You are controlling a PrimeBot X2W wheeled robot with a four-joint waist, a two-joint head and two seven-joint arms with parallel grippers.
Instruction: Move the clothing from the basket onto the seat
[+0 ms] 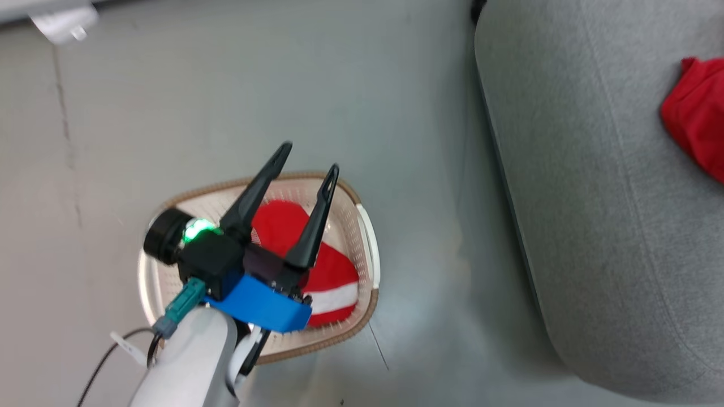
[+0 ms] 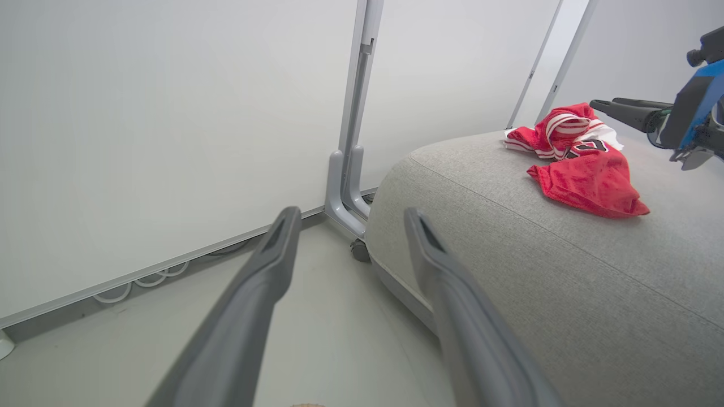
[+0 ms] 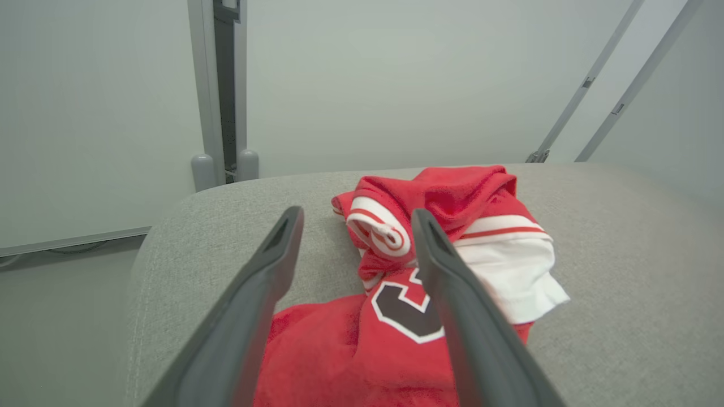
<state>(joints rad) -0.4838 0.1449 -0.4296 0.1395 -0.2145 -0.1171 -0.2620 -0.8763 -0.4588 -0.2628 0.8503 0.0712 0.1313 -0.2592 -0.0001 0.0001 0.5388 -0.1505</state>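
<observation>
Here, grey floor (image 1: 339, 85), fabric seat (image 1: 594, 198), pale panels (image 2: 169, 113)

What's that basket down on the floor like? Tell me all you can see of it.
The basket is a cream, plastic-looking tub with rounded corners, walls full of small holes, a brown woven-look rim and a white handle on the side towards the seat. It stands upright on the grey floor, apart from the seat. Inside lies a crumpled red garment with a white stripe. The left gripper, fingers open, hangs in front of it and hides part of it.
</observation>
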